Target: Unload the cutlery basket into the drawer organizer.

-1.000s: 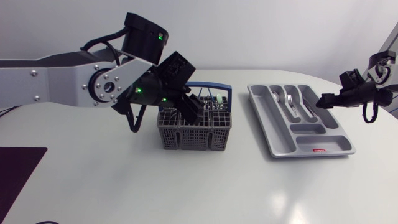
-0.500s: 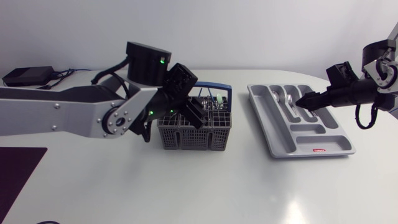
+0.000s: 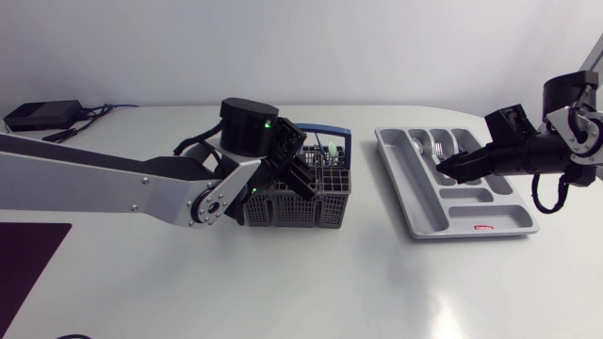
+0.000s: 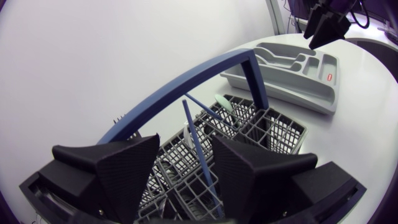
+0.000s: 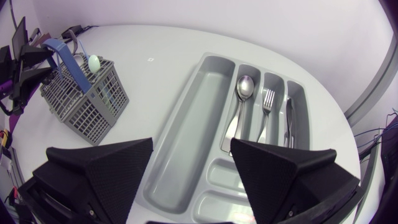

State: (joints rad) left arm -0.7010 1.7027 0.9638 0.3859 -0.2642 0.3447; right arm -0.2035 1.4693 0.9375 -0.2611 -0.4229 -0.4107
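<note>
Our left gripper (image 4: 185,144) gapes above the cutlery basket (image 4: 277,134).
A blue stick (image 4: 198,155) stands near upright in the basket, between its fingers.

surface: white table (image 3: 311,282) | on it: cutlery basket (image 3: 294,209), drawer organizer (image 3: 415,195)

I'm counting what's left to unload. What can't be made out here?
Head view: left gripper covers part of the basket; contents too small to count.
Left wrist view: blue stick's lower end hidden under the gripper.
Right wrist view: right gripper hides the organizer's nearest compartments.
</note>
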